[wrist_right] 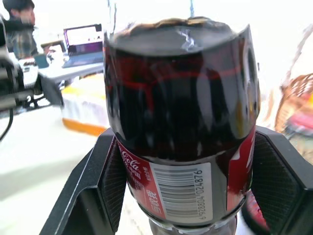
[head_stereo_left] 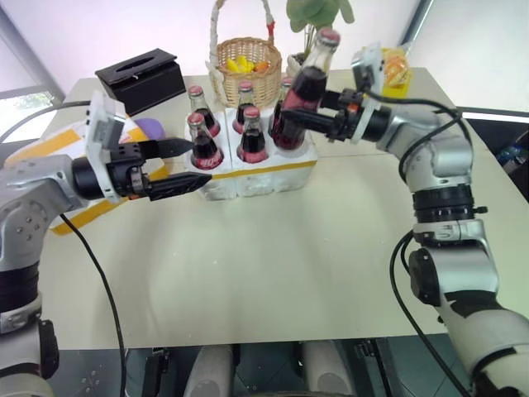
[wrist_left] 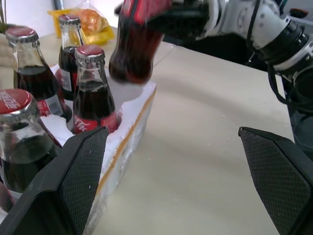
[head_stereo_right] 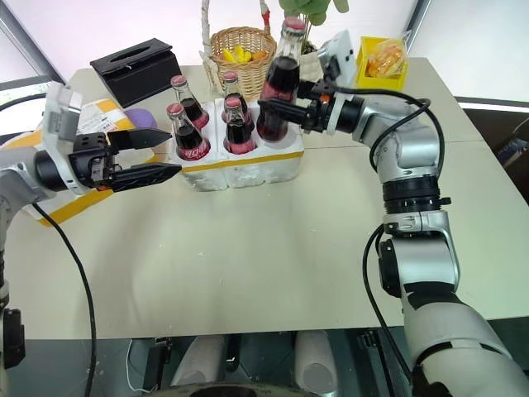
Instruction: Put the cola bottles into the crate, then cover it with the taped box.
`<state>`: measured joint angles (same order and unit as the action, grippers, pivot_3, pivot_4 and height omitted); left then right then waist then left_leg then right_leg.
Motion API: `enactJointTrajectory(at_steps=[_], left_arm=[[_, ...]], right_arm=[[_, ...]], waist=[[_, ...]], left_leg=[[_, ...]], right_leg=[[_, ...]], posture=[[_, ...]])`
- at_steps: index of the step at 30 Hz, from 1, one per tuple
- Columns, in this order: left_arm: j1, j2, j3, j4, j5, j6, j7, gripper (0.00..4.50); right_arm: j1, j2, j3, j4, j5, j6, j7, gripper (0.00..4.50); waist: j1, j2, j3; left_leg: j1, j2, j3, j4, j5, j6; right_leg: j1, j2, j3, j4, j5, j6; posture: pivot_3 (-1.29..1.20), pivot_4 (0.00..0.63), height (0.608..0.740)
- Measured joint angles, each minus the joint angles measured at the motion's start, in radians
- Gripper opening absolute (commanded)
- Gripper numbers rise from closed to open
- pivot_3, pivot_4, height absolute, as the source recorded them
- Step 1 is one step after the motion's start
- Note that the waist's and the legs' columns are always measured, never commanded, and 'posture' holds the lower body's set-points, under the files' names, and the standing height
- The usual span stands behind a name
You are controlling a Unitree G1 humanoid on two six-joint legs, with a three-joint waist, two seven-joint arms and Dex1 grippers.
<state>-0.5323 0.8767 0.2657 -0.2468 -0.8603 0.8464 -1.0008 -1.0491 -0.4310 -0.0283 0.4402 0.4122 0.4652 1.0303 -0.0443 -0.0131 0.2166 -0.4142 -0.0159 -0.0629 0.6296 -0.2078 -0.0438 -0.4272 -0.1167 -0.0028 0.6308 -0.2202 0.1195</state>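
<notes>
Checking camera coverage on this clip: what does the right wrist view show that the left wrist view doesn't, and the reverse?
Right wrist view alone: the barcode on the held cola bottle, a laptop and a person behind. Left wrist view alone: the left gripper open beside the crate, with seated bottles in it. Both: the right gripper shut on that bottle, tilted above the crate.

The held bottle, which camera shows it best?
The left eye view: the whole bottle, tilted in the right pincer over the crate. The right wrist view shows its label close up; the left wrist view its blurred base.
</notes>
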Motion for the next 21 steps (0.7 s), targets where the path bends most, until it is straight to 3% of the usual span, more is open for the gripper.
enactJointTrajectory(at_steps=[19, 21], left_arm=[[0.046, 0.009, 0.029, -0.030, -0.026, 0.001, 0.035, 4.50], [0.046, 0.009, 0.029, -0.030, -0.026, 0.001, 0.035, 4.50]], right_arm=[[0.019, 0.048, 0.063, 0.201, -0.161, -0.178, -0.038, 2.82], [0.019, 0.052, 0.062, 0.202, -0.167, -0.179, -0.039, 3.84]], waist=[[-0.002, 0.000, 0.000], [-0.003, 0.000, 0.000]], left_leg=[[0.000, 0.000, 0.000, -0.001, 0.000, 0.000], [0.000, 0.000, 0.000, -0.001, 0.000, 0.000]], right_leg=[[0.000, 0.000, 0.000, 0.000, 0.000, 0.000], [0.000, 0.000, 0.000, 0.000, 0.000, 0.000]], posture=[[0.00, 0.150, 0.740], [0.00, 0.150, 0.740]])
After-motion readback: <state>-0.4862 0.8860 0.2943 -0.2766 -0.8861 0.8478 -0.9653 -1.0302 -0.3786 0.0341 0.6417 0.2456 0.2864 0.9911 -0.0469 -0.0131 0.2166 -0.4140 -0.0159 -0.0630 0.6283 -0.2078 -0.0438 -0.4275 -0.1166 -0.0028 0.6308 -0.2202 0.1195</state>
